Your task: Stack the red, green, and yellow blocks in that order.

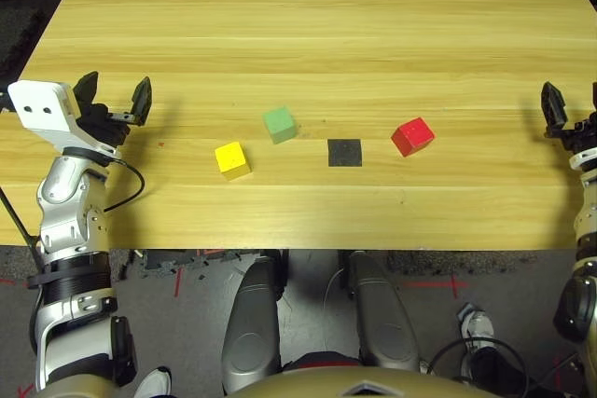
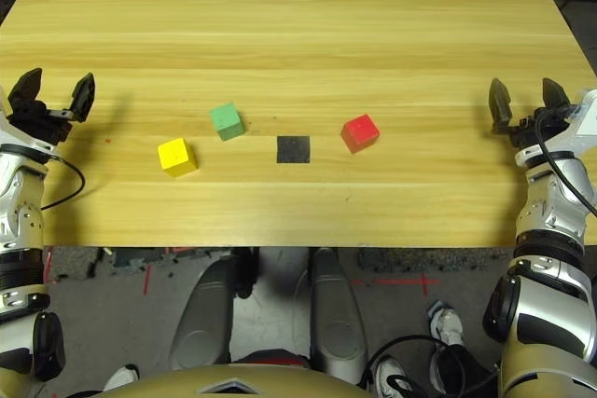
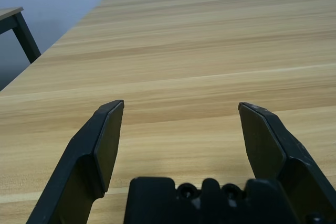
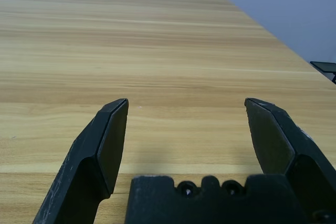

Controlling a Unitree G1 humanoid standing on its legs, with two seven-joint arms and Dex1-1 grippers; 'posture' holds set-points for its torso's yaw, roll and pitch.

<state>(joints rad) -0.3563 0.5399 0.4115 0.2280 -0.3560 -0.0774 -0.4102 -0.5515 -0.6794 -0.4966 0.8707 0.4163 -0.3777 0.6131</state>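
Pale wooden table (image 1: pixel 326 34) with long grain lines is taking up most of the head views. Three small matte cubes and one flat patch are lying in a loose row across its near half, all apart from one another, none stacked.

Bright yellow matte cube (image 1: pixel 232 159) is sitting furthest toward the robot's left and slightly nearer the front edge than the others. Pale green matte cube (image 1: pixel 279 125) is sitting just beyond it and a little to the right, turned at a slight angle to the grain. Flat black square patch (image 1: pixel 344 152) is lying on the wood between the green cube and the bright red matte cube (image 1: pixel 412 136). The red cube is sitting furthest toward the robot's right, also turned slightly.

Left gripper (image 1: pixel 113 100) is hovering over the table's left side, well apart from the yellow cube, its two black fingers (image 3: pixel 107 135) standing wide with only bare wood showing between them. Nothing is being held.

Right gripper (image 2: pixel 526 100) is hovering over the table's right side, well apart from the red cube, its black fingers (image 4: pixel 110 140) likewise spread wide and holding nothing; bare wood is showing between them in its wrist view.

Both silver forearms are reaching up from the near edge, one at each side.
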